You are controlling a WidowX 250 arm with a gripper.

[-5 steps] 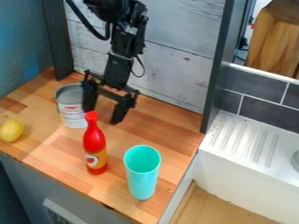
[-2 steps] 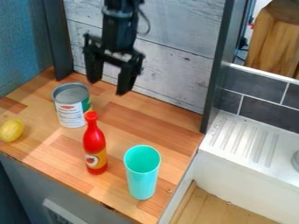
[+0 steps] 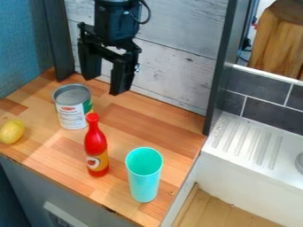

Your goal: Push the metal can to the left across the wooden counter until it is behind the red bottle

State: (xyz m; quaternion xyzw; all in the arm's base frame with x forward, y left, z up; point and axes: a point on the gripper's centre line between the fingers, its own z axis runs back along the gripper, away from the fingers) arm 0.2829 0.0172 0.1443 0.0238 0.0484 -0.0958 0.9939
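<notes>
The black gripper hangs over the back of the wooden counter, in front of the whitewashed plank wall. Its two fingers stand apart with nothing between them. Just below it and a little to the left is an upright metal can with a white and green label. A red bottle with an orange label stands upright in front of the can. To its right is a tall turquoise cup, also upright with its mouth up. A yellow lemon lies at the counter's left edge.
The wooden counter ends on the right at a dark upright post. Past it are a white sink with a ridged drainboard and grey tiles. A plank wall bounds the back; a dark post stands at the back left.
The gripper has risen from beside the can and bottle, then shifted slightly left and swung somewhat nearer the camera. The can has shifted slightly left; the bottle, cup and lemon have stayed in place.
</notes>
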